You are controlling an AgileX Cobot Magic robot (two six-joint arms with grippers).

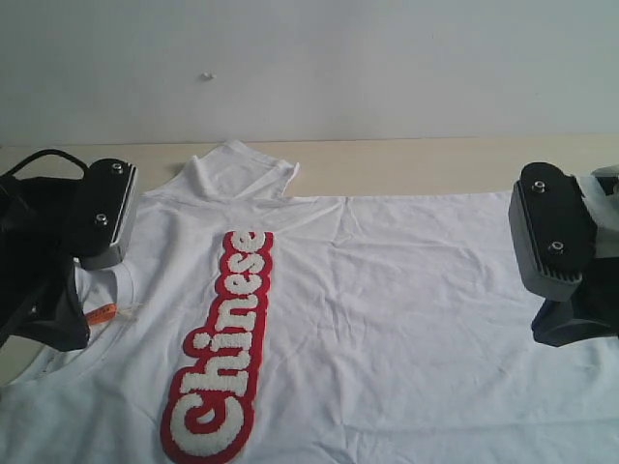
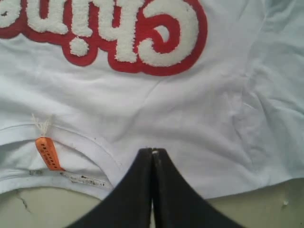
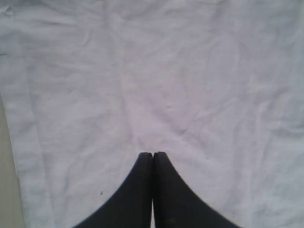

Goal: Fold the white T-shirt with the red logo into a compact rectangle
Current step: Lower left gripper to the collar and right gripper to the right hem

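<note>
The white T-shirt (image 1: pixel 387 300) lies spread flat over the table, collar to the left with its orange neck tag (image 1: pixel 101 312). The red logo (image 1: pixel 219 350) spelling "Chinese" runs along the front; its start also shows at the top of the left wrist view, red logo (image 2: pixel 142 33). One sleeve (image 1: pixel 237 169) sticks up at the far edge. My left gripper (image 2: pixel 152 151) is shut with nothing in it, hovering over the shoulder near the collar (image 2: pixel 85 147). Over plain cloth near the hem hangs my right gripper (image 3: pixel 153 154), also shut and empty.
The pale wooden table (image 1: pixel 406 155) shows beyond the shirt, ending at a white wall (image 1: pixel 309 58). Bare table (image 2: pixel 38 209) lies beside the collar. The left arm's black body (image 1: pixel 39 251) and the right arm's body (image 1: pixel 571 251) stand at the shirt's two ends.
</note>
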